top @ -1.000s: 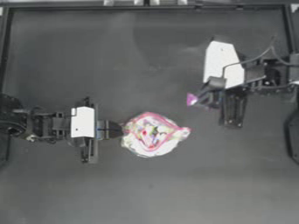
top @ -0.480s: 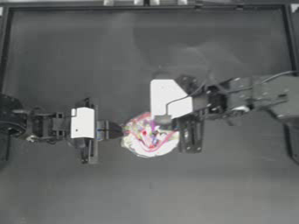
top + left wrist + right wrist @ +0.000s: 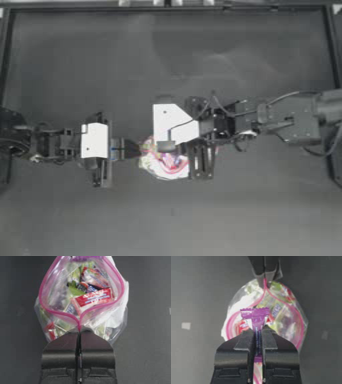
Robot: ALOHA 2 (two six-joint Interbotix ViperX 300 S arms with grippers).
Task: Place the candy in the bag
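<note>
Right gripper (image 3: 257,331) is clamped shut on the candy (image 3: 255,314), a thin magenta-wrapped piece pinched between the jaws with its crimped end sticking out past the fingertips. Right in front of that tip, and just below it, sits the open mouth of the bag (image 3: 284,316); the pink zip strip loops wide around the candy end, so the piece looks poised over the opening, not yet inside as far as these views tell. In the top view the right gripper (image 3: 200,160) reaches in across the middle and hangs over the bag (image 3: 160,162), hiding part of it. On the far side of the bag from this gripper, the left gripper (image 3: 79,333) is closed tight on the bag's rim where the two zip strips meet, holding the mouth up and spread; through the clear plastic there are mixed wrapped sweets (image 3: 95,298). In the top view the left gripper (image 3: 123,150) is just beside the bag's edge. Step in hand, as I judge it: delivery, candy lined up at the mouth. Next move likely calls for a short dip into the opening, then opening the jaws while the left one holds the rim steady.
</note>
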